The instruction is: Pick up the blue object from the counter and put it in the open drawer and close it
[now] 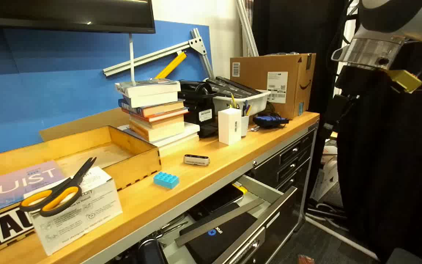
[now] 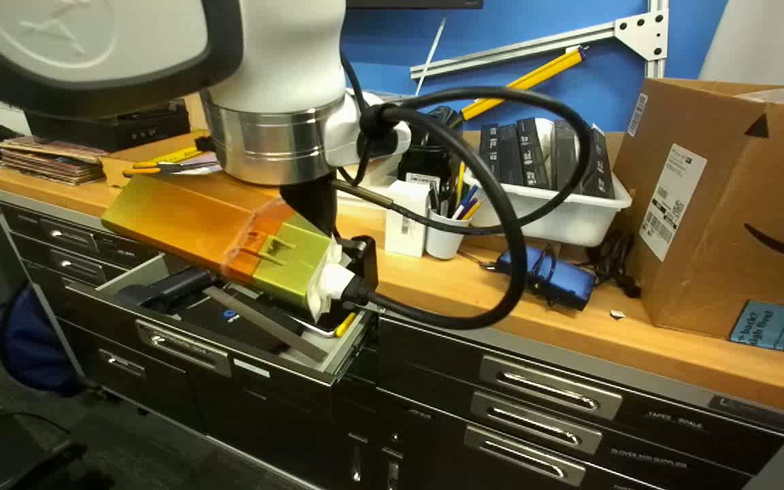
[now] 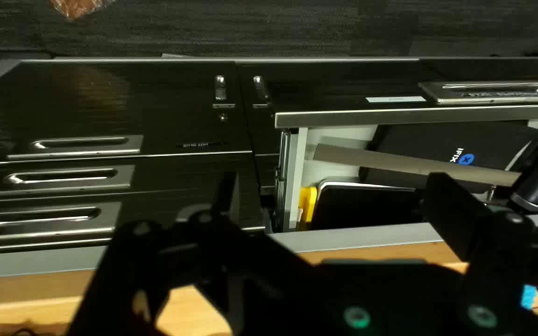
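Note:
The blue object, a small bright blue studded block [image 1: 166, 179], lies on the wooden counter [image 1: 141, 202] beside the wooden tray. It also shows at the lower right of the wrist view [image 3: 528, 297], partly covered by the gripper. In an exterior view it is hidden behind the arm. The wide black drawer [image 1: 286, 201] is pulled out, with black flat items and a long metal strip inside. It also shows in an exterior view [image 2: 106, 314] and the wrist view [image 3: 343, 119]. My gripper [image 3: 334, 184] is open and empty, its fingers apart, in front of the counter and away from the block.
A small dark-and-white device [image 1: 196, 160] lies near the block. A wooden tray [image 1: 137, 165], a box with scissors [image 1: 82, 216], stacked books [image 1: 156, 110], a white box [image 1: 229, 126] and a cardboard box [image 1: 269, 84] stand on the counter. A cable [image 2: 514, 224] loops from the arm.

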Robot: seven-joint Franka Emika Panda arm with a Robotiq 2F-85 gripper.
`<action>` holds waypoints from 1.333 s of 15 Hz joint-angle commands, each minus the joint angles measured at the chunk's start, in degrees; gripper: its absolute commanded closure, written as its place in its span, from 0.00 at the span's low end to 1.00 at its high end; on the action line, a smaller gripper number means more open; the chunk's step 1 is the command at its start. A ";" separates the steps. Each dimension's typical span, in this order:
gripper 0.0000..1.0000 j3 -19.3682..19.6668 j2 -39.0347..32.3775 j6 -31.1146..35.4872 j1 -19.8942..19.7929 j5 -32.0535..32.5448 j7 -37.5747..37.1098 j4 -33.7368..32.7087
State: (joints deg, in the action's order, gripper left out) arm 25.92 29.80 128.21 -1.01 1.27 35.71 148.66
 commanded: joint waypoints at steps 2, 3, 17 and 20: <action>0.00 -1.95 -0.35 -0.11 -2.01 -1.38 1.03 -0.44; 0.00 -1.94 -0.27 -0.11 -2.01 -1.38 1.03 -0.53; 0.00 -16.54 -2.84 -3.21 -4.81 11.68 -13.13 -7.32; 0.00 -21.84 -8.66 -7.46 -1.66 13.97 -14.98 -13.95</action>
State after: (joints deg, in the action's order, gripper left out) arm 8.23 27.67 124.91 -4.77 12.80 22.90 142.29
